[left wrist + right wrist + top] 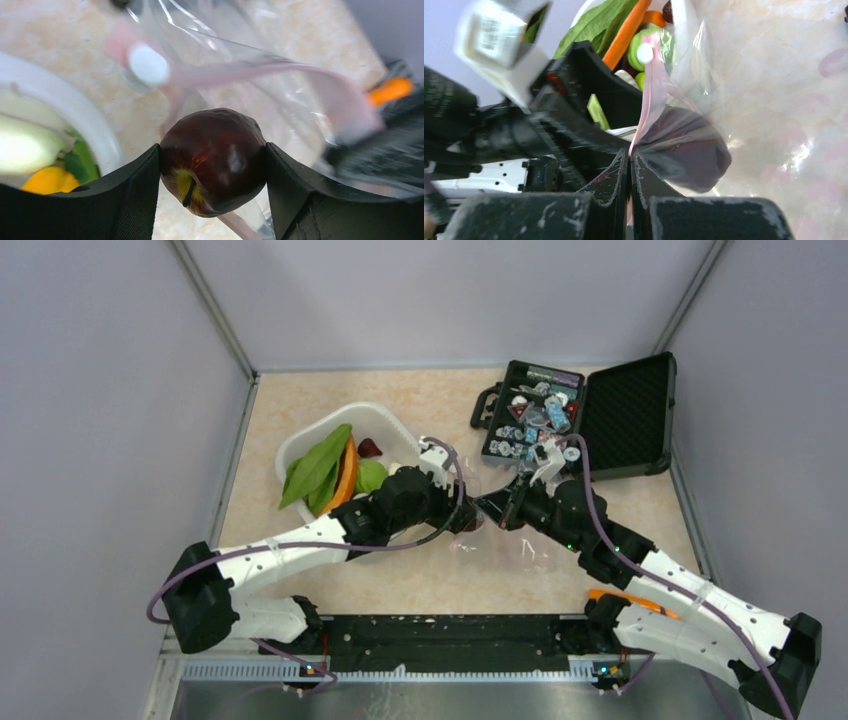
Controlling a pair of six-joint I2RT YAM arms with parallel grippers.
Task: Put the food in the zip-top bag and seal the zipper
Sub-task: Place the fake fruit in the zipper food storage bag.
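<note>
We see 1 dark red round fruit (212, 160) poised at the open pink zipper (260, 72) of the clear crinkled bag (290, 107).

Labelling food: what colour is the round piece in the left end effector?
Dark reddish-purple round piece, yellowish at the stem; left wrist view.

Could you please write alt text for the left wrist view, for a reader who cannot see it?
The left gripper holds a dark red toy fruit between its two black fingers, in front of a clear bag with a pink zipper strip. A white tub with green and yellow toy food sits at the left.
</note>
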